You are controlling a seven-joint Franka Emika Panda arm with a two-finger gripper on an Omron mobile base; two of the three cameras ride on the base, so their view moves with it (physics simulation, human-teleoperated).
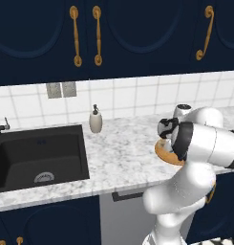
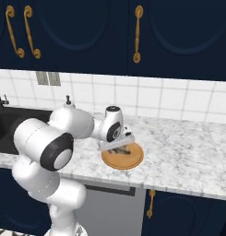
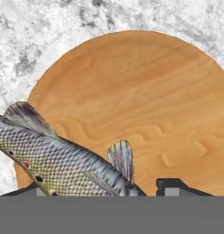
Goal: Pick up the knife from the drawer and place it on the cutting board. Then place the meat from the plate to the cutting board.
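Lowered over round orange-brown wooden plate (image 3: 145,96) on white marbled bench (image 2: 188,152), dark fingers (image 3: 175,187) straddling scaly grey fish (image 3: 58,160); pinch undeterminable.

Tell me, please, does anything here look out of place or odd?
Mildly: the fish lies off-centre on the plate, its tail end over the rim above the counter. The gripper is low over it. Nothing spilled or damaged.
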